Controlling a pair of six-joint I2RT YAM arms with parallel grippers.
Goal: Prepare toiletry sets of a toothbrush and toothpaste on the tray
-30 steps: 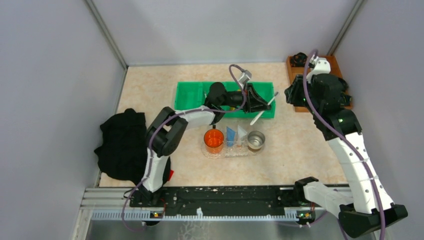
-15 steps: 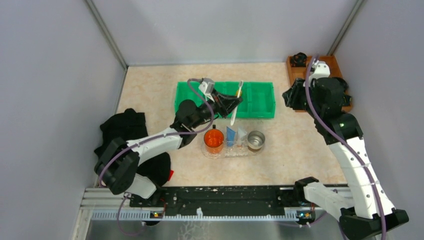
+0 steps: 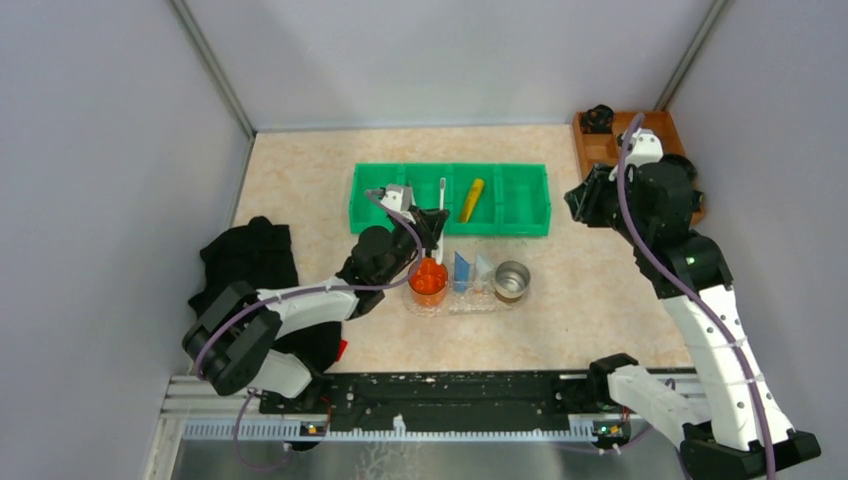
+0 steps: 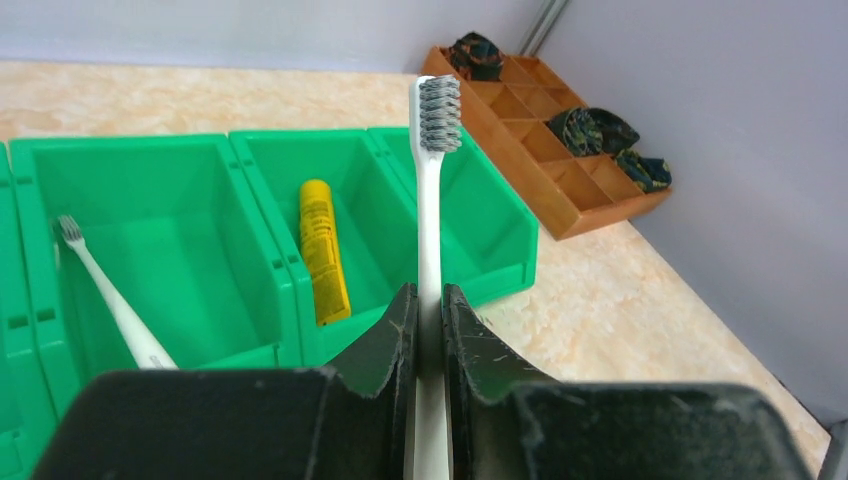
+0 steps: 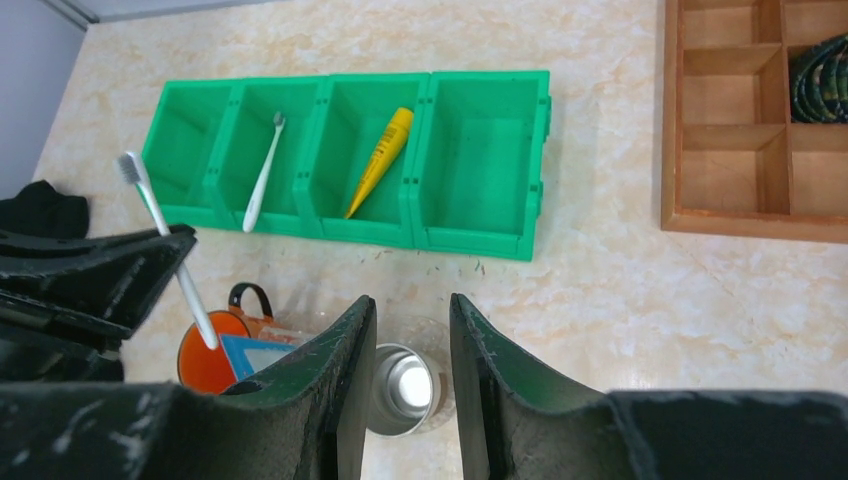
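My left gripper (image 4: 430, 295) is shut on a white toothbrush (image 4: 430, 200), held upright with the bristles on top. From above, this gripper (image 3: 430, 228) hangs over the orange cup (image 3: 428, 282) at the left end of the clear tray (image 3: 470, 304). The brush's lower end (image 5: 205, 325) meets the cup's mouth. A blue toothpaste (image 3: 461, 268) and a white toothpaste (image 3: 484, 266) stand in the tray beside a metal cup (image 3: 512, 281). A second toothbrush (image 5: 262, 175) and a yellow toothpaste (image 5: 381, 160) lie in the green bin (image 5: 480, 150). My right gripper (image 5: 412, 300) is open and empty, high up to the right of the metal cup.
A brown wooden compartmented box (image 3: 600, 145) holding dark bundles sits at the back right, near my right wrist. A black cloth (image 3: 245, 280) lies at the left beside my left arm. Grey walls close in the table on three sides.
My left arm carried the toothbrush from the bin's right end leftward and back toward the tray, turning it upright over the orange cup. The right arm barely shifted.
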